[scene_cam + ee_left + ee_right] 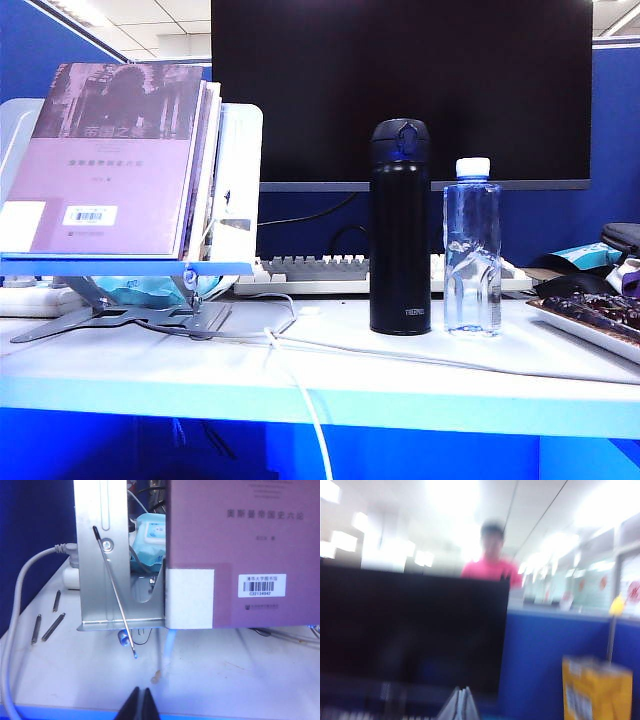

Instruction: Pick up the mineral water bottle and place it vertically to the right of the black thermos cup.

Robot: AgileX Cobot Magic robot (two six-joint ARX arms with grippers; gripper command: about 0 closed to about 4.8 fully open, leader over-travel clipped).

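Standing upright near the white desk's [150, 370] front edge, clear ribbed mineral water bottle [472, 250] just right of tall matte black thermos cup [400, 228], left gripper [139, 700] clenched empty by purple book [235, 540], right gripper [460, 702] clenched empty, raised facing black monitor [410, 630].

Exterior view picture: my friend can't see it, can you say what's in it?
A clear mineral water bottle stands upright just right of a tall black thermos cup on a white table. Books lean on a stand at left; no grippers appear.

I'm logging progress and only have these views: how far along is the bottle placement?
Looks done: the mineral water bottle stands upright just right of the black thermos cup. In hand: nothing; the right gripper is shut, empty, pointing at the monitor. The left gripper is shut by the book stand. Nothing visibly remains.
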